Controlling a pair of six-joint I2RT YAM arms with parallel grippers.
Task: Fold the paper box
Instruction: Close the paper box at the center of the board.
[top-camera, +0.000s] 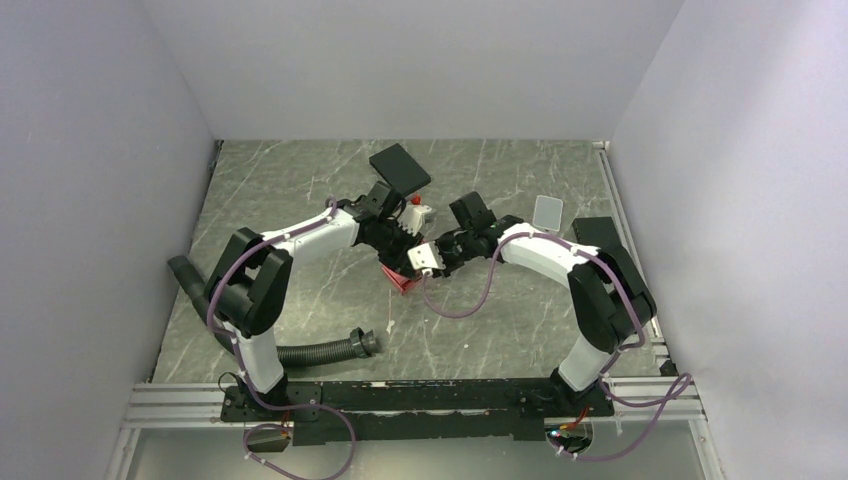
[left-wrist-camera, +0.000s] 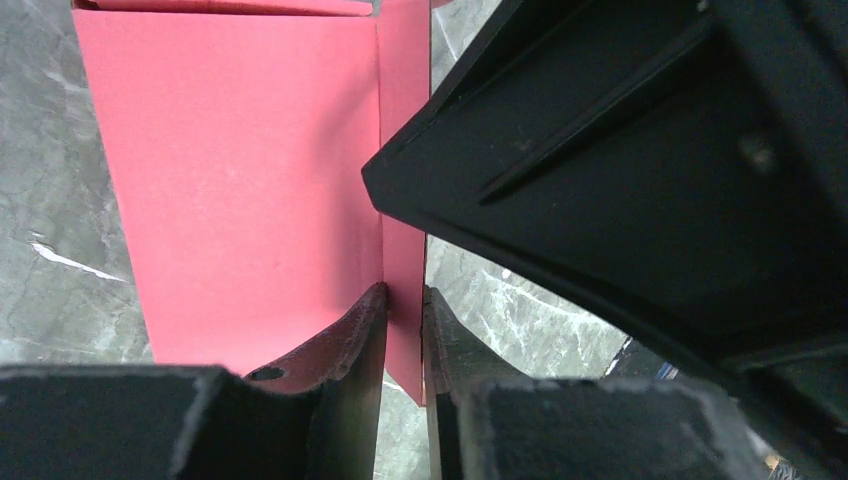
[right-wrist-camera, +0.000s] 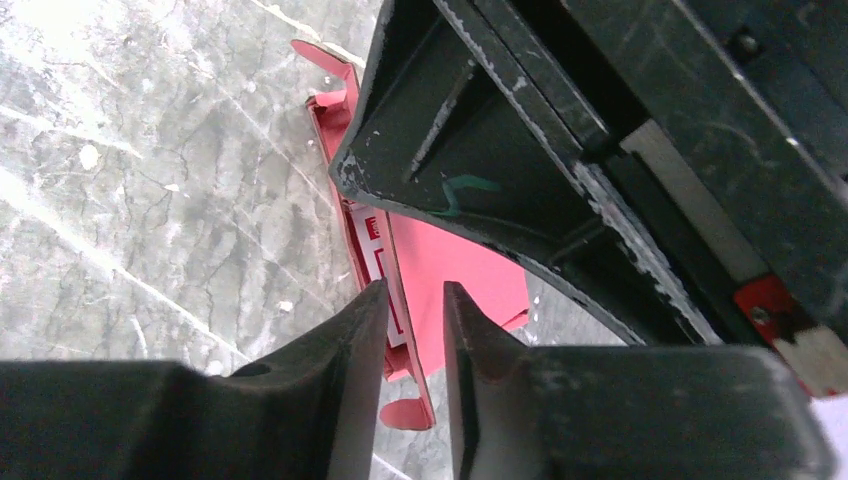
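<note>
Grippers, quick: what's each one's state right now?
Left gripper: slightly open, straddling a flap of the paper box.
Right gripper: slightly open, straddling the paper box's edge, not clamped.

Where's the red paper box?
In the top view, the paper box sits mid-table, where the left gripper and right gripper meet. The left one straddles a flap.

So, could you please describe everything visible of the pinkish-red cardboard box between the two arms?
The pinkish-red thin cardboard paper box is partly folded and matte: one broad panel appears to lie on the grey marbled table, a narrow flap stands upright along a crease, and small rounded tabs stick out at its edges. The left pincer straddles the upright flap; the right pincer straddles another edge, grip unclear.
</note>
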